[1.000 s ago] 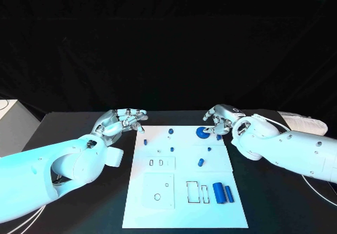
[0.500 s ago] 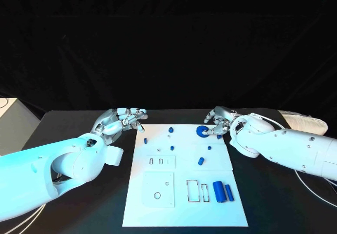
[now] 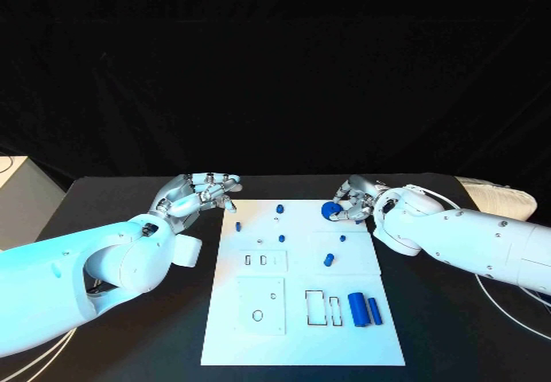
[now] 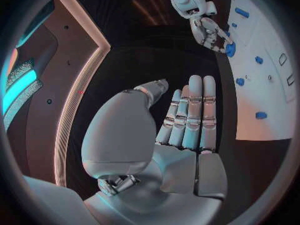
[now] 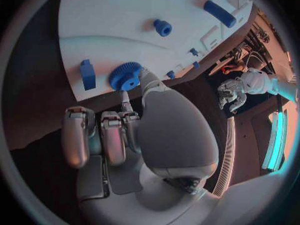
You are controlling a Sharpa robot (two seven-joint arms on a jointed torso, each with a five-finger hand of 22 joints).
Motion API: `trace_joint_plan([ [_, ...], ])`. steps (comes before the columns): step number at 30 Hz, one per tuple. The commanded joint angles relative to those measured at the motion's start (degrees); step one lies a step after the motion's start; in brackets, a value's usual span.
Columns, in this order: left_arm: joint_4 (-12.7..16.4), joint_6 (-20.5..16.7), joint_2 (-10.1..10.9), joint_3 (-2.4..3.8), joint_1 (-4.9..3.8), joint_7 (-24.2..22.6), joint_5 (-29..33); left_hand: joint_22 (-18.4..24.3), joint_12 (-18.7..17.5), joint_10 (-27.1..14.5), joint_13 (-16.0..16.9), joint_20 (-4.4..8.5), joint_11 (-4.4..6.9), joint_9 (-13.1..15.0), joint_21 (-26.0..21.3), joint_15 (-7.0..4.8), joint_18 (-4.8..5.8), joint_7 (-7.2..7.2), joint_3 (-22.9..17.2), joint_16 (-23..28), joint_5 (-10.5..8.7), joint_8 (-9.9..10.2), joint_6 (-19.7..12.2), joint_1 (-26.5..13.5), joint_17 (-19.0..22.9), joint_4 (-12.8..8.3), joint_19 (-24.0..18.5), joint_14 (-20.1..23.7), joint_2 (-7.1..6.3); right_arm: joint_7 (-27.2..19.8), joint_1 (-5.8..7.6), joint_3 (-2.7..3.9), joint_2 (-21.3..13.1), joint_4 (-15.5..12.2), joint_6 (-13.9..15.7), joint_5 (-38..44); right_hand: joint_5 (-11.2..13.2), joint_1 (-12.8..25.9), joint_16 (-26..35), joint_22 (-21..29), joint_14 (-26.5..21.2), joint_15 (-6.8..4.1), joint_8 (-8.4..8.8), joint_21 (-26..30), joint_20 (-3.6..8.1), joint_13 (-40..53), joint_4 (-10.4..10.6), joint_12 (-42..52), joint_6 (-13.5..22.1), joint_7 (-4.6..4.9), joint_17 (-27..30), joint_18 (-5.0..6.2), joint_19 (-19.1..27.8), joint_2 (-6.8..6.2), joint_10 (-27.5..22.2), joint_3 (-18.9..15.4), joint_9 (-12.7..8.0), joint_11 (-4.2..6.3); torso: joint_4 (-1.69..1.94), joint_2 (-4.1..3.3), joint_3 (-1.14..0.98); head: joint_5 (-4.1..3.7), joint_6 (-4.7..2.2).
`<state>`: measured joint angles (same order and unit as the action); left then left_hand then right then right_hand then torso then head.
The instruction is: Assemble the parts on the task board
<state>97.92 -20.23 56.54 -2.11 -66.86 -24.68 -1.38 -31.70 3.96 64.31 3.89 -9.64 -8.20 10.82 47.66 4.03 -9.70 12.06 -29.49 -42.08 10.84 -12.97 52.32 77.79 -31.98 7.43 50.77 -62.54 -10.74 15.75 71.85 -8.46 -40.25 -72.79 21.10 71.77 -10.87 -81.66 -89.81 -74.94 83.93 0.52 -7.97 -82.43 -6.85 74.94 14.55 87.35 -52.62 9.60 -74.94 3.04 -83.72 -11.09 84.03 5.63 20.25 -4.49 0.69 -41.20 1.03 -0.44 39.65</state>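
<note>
Your right hand (image 3: 358,200) sits at the far right corner of the task board (image 3: 301,334), and its fingers pinch the blue gear (image 3: 332,211) between thumb and a fingertip. In the right wrist view the blue gear (image 5: 125,75) lies right at the tip of the thumb, at the board's edge, while the other fingers (image 5: 76,135) curl in beside the palm and stay off it. You seem to hold it that way so the toothed rim stays free and the gear can be lowered flat onto its seat; whether it already rests on the board or hangs just above, you cannot tell from these views.

Your left hand (image 3: 197,196) waits off the board's far left corner, holding nothing. In its wrist view the fingers (image 4: 190,115) lie straight and pressed side by side, thumb apart, likely parked clear of the work.

Near the gear, 1 small blue block (image 5: 87,74) stands on the board just beside it. Further down, 2 blue bars (image 3: 364,309) lie next to the empty outlined slots (image 3: 322,309).
</note>
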Motion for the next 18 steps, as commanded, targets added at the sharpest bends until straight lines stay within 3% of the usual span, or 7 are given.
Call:
trace_joint_plan([
  [1,0.0,1.3,-0.2,0.03,-0.06,-0.2,0.0,-0.1,-0.2,-0.2,0.1,0.00,-0.16,0.1,0.3,0.03,-0.66,0.29,-0.4,-0.2,0.13,0.1,-0.2,0.2,0.0,0.1,-0.3,0.4,0.22,0.3,-0.09,-0.01,0.2,0.6,-0.7,-0.9,-0.4,-0.6,-0.2,-6.2,6.1,0.24,-0.12,-0.2,0.09,11.9,0.5,0.2,-0.4,-0.08,-15.1,-0.74,-1.0,0.26,3.2,0.0,0.1,-0.36,0.03,0.02,-0.04,-0.07,0.11],
  [18,-0.2,1.4,-0.2,0.03,-0.06,0.0,0.0,-0.2,-0.2,-0.3,0.1,-0.02,-0.17,0.1,0.5,0.05,-0.65,0.30,-0.5,-0.3,0.12,0.1,-0.2,0.1,0.0,0.1,-0.5,0.5,0.22,-0.1,-0.20,-0.03,0.8,1.5,-0.1,-1.2,-1.0,-1.0,-0.2,-6.7,6.1,0.17,-0.31,-0.6,0.14,12.1,0.9,0.3,-0.7,-0.15,-15.1,-0.84,-1.2,0.73,3.3,0.4,0.1,-0.29,0.02,0.03,-0.07,0.01,0.25],
])
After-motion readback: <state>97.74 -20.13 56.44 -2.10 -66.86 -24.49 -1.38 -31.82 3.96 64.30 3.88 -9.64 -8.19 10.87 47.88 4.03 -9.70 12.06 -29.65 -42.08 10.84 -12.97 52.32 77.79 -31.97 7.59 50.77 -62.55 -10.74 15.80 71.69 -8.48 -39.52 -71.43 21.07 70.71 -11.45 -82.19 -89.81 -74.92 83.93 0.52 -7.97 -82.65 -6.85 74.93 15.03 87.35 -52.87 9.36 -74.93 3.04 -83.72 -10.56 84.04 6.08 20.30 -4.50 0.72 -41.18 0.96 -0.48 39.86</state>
